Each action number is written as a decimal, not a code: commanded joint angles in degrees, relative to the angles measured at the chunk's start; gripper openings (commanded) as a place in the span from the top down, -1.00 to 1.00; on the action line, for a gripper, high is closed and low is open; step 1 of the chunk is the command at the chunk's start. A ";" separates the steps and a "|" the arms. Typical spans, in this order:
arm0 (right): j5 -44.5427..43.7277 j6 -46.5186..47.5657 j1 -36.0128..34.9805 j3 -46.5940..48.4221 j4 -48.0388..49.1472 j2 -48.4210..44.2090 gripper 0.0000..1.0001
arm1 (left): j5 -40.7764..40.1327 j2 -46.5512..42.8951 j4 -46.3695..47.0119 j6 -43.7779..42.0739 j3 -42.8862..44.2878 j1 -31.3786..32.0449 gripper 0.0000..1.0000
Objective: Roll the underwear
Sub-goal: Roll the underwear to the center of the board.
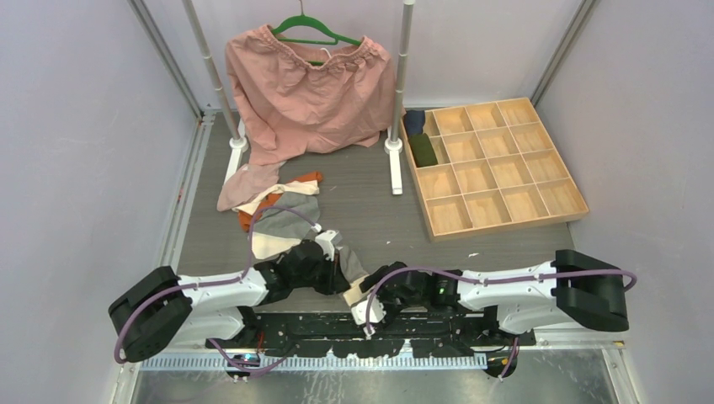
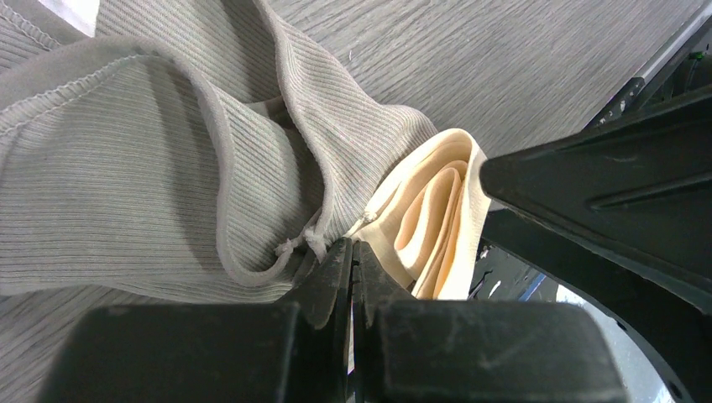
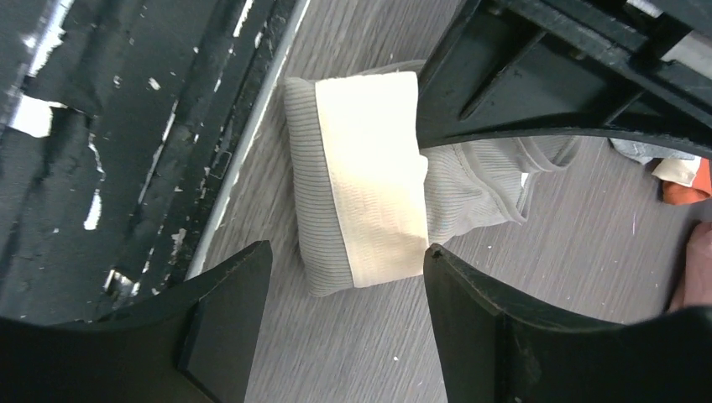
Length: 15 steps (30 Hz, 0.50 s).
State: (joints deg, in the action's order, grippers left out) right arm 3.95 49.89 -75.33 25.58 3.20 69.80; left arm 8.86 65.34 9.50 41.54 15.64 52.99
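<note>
A grey ribbed underwear [image 3: 319, 168] with a cream waistband [image 3: 369, 176] lies partly rolled on the table near the front edge; it also shows in the top view [image 1: 354, 271] and the left wrist view [image 2: 109, 185]. My right gripper [image 3: 346, 248] is open and straddles the roll's near end without touching it. My left gripper [image 2: 353, 248] is shut, its tips pressed into the fold where grey cloth meets the cream band [image 2: 437, 210]; no cloth shows between the jaws. More underwear lies in a pile [image 1: 282, 210]: dusty pink, orange, grey and cream.
A wooden compartment tray [image 1: 505, 206] stands at the right, with a dark green roll [image 1: 423, 150] and a navy roll [image 1: 413, 120] in its left cells. A salmon garment [image 1: 307, 93] hangs on a green hanger between two rack posts [image 1: 396, 143]. A metal table edge [image 3: 243, 143] runs beside the roll.
</note>
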 commanded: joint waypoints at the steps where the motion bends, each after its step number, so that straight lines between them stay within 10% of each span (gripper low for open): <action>1: -2.83 4.45 -0.39 0.53 3.99 2.31 -0.44 | -2.36 2.24 -3.76 -1.99 -0.24 0.09 0.99; 15: 0.30 3.52 -0.39 4.53 -5.96 7.93 -0.22 | -3.59 8.48 -3.31 -4.75 4.82 0.01 0.99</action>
State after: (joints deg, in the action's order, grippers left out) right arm 3.16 53.71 -75.42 27.81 4.03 75.90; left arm 8.97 71.24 9.67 39.86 20.03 53.04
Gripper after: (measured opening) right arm 0.635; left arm 0.013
